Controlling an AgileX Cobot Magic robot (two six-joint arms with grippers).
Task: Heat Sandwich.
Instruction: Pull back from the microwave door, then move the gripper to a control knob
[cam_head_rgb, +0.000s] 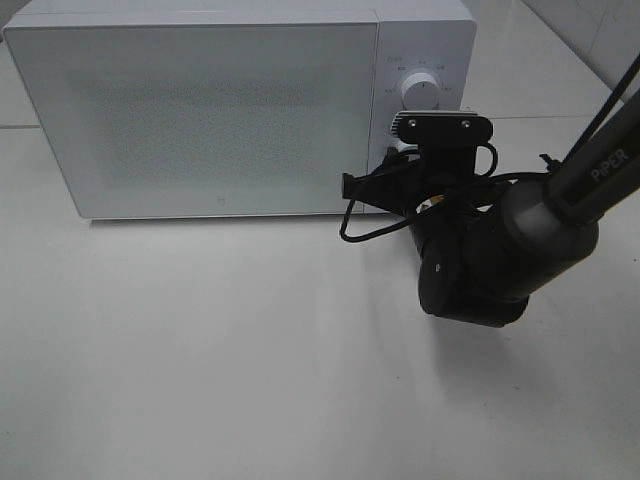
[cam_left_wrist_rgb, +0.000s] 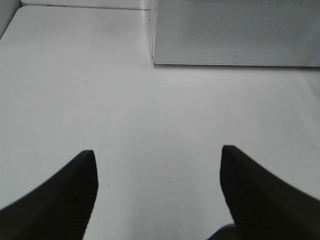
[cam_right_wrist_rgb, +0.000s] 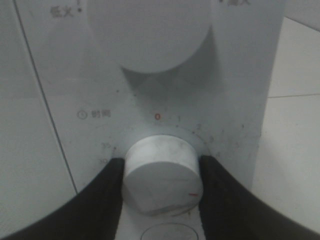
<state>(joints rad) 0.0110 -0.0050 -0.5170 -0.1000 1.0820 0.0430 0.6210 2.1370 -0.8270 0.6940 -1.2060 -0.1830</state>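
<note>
Your right pincer (cam_right_wrist_rgb: 161, 167) clenched on lower timer knob (cam_right_wrist_rgb: 162, 180) of white microwave (cam_head_rgb: 200, 110) — fingers (cam_right_wrist_rgb: 107, 200) touch both its sides, bottom centre of right wrist frame. Your left pincer (cam_left_wrist_rgb: 157, 160) released, spread wide over counter (cam_left_wrist_rgb: 150, 115). Microwave door shut; sandwich — cannot tell where, no view shows it.

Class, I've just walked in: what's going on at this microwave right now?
The microwave has its door shut, and no sandwich is in sight. The right gripper is at the control panel, its jaws against both sides of the lower knob, the timer dial, below the larger upper knob. The left gripper hangs over the white table with its jaws open, holding nothing.
</note>
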